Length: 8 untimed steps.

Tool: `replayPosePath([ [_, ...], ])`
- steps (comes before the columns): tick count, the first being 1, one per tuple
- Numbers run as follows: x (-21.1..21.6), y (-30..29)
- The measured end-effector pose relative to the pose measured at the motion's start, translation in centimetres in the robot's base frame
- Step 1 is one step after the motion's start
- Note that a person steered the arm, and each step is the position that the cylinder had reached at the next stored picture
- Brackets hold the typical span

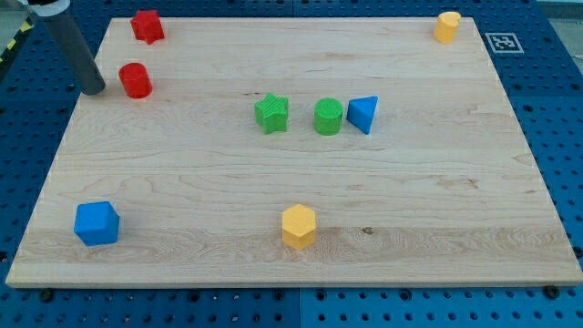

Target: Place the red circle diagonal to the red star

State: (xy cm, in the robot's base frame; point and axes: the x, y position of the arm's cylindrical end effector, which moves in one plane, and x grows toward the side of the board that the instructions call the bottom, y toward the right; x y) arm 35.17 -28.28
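The red circle (136, 80) stands near the board's left edge, below the red star (146, 25) at the top left and slightly to its left. My tip (92, 89) rests at the board's left edge, to the left of the red circle with a small gap between them. The rod rises from it toward the view's top left.
A green star (271, 113), a green circle (328, 117) and a blue triangle (363, 114) form a row at mid-board. A blue cube (97, 223) sits at bottom left, a yellow hexagon (298, 226) at bottom middle, a yellow block (446, 26) at top right.
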Motion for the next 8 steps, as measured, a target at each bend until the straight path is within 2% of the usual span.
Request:
replayPosePath([
  [2,0.0,2.6],
  [5,0.0,11.6],
  [8,-2.7,16.7],
])
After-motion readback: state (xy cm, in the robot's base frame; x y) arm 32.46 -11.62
